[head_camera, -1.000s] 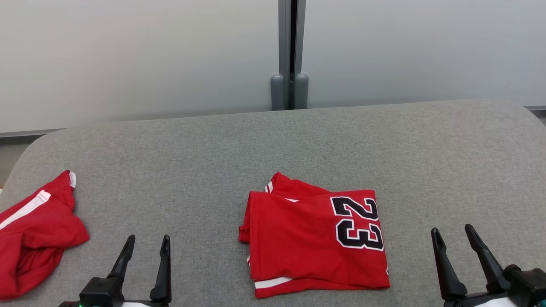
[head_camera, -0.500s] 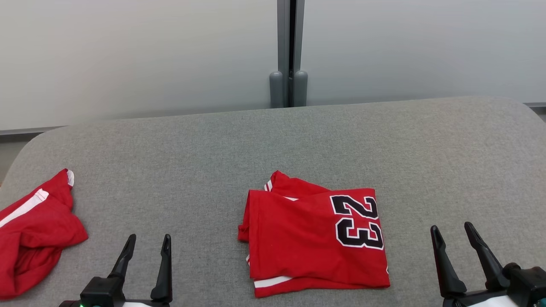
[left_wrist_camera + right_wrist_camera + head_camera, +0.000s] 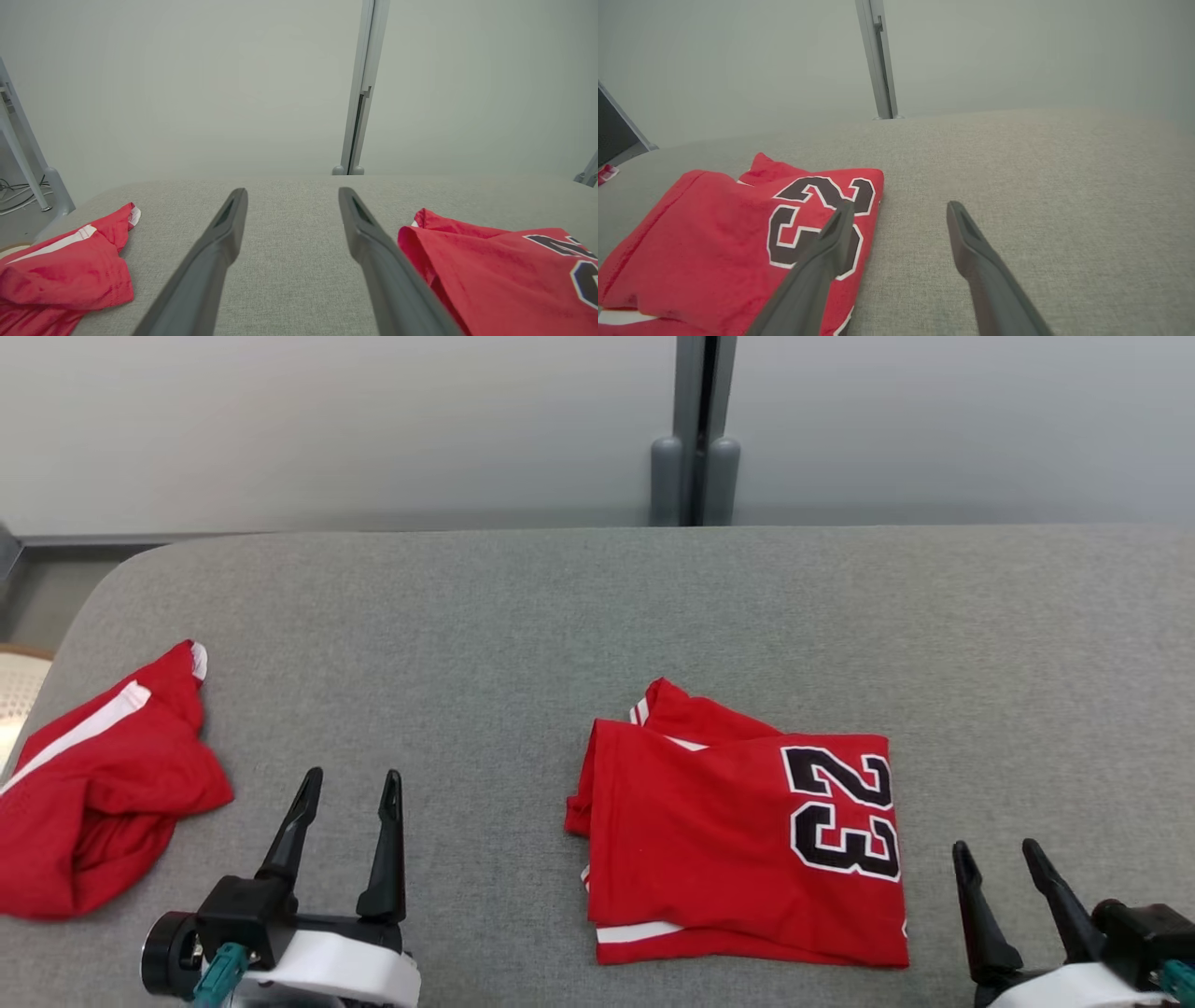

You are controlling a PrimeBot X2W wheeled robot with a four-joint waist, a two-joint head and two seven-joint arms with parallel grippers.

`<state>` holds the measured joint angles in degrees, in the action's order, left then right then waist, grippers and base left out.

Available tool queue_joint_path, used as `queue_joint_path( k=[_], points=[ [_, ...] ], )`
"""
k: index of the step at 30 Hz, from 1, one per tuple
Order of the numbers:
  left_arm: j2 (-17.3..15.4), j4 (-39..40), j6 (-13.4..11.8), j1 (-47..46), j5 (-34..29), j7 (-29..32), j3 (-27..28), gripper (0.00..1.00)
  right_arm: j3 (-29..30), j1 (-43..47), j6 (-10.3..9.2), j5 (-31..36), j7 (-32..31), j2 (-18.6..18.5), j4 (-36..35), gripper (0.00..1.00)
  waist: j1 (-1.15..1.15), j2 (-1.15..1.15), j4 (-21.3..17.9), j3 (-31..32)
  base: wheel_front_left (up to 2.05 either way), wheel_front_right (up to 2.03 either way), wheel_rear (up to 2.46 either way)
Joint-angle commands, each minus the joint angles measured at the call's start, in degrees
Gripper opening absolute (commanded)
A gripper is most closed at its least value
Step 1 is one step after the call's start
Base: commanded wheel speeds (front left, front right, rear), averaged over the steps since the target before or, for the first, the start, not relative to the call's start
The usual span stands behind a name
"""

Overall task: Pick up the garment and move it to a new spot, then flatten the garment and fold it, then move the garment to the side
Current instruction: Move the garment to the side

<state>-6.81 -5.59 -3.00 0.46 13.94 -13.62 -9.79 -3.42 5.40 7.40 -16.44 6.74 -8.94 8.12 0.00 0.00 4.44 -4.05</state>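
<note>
The folded red garment (image 3: 709, 859), its black 23 facing up, lies flat on the grey counter (image 3: 485, 616) between the two claws, touching neither. From the left claw (image 3: 353, 775) it sits at about 3 o'clock, near. From the right claw (image 3: 994, 847) it sits at 9 o'clock, just beside. Both claws have their fingers apart and hold nothing, near the counter's front edge. A crumpled red garment (image 3: 103, 793) with a white stripe lies at 9 o'clock of the left claw, well apart from the folded one.
</note>
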Motion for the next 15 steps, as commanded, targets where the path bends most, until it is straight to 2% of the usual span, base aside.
queue_joint_path(
  k=[1,8,14,15],
  points=[
    [-0.05,-0.07,0.20,-1.36,-0.26,-0.20,0.01,1.00,-0.28,-1.36,0.16,-0.16,0.08,-0.30,1.63,1.00,0.00,0.00,2.06,-2.01,0.00,0.00,0.00],
    [1.15,-1.29,0.78,-4.97,-0.47,-1.13,-1.59,1.00,-3.95,-8.29,0.16,-3.33,1.78,0.01,16.25,1.00,0.00,0.00,5.90,-5.23,0.00,0.00,0.00],
    [1.83,-1.77,0.53,-6.19,-0.23,-1.45,-1.70,1.00,-8.95,-12.84,0.16,-6.82,1.78,-0.22,24.95,1.00,0.00,0.00,6.66,-7.14,0.00,0.00,0.00],
    [1.92,-1.81,0.44,-6.30,-0.22,-1.48,-1.59,1.00,-9.92,-13.33,0.17,-7.38,1.69,-0.39,25.84,0.63,0.00,0.00,6.58,-7.42,0.00,0.00,0.00]
  ],
)
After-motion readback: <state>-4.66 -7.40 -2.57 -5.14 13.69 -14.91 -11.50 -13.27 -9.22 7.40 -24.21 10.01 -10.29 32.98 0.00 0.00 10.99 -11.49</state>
